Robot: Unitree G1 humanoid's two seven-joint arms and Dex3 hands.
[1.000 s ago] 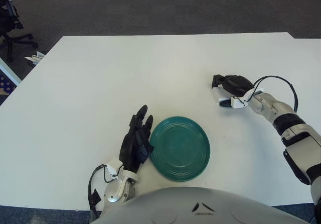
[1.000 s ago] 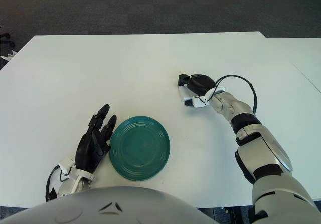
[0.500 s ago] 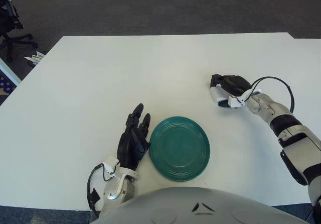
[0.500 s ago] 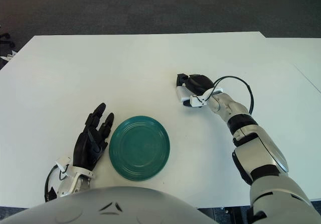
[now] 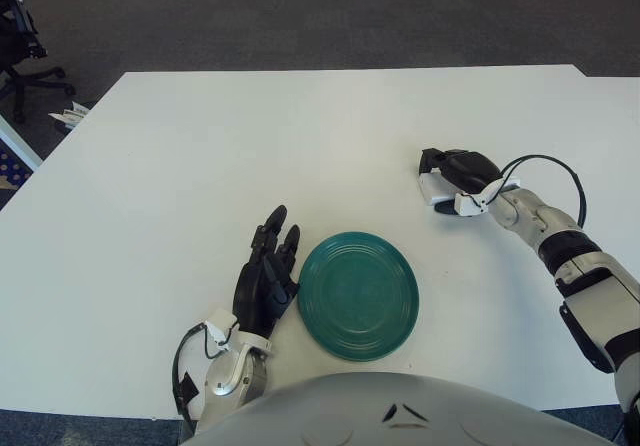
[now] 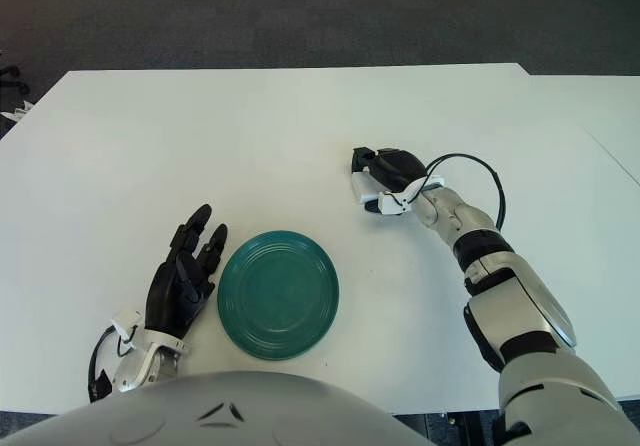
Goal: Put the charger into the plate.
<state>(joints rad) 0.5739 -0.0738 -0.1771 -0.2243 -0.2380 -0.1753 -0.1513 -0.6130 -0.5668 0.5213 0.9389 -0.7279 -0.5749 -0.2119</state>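
A round green plate [image 5: 358,294] lies on the white table near its front edge. To the right and farther back, my right hand [image 5: 452,174] has its black fingers curled over a white charger [image 5: 432,188] that sits on the table. Most of the charger is hidden under the hand. My left hand [image 5: 266,276] shows just left of the plate, fingers straight and spread, holding nothing.
The white table [image 5: 250,146] fills most of both views. A black office chair [image 5: 18,41] and a shelf edge stand on the floor beyond the table's left side. My own grey torso [image 5: 400,411] covers the bottom of the view.
My right hand has hardly moved over the charger. My left hand has hardly moved beside the plate's rim.
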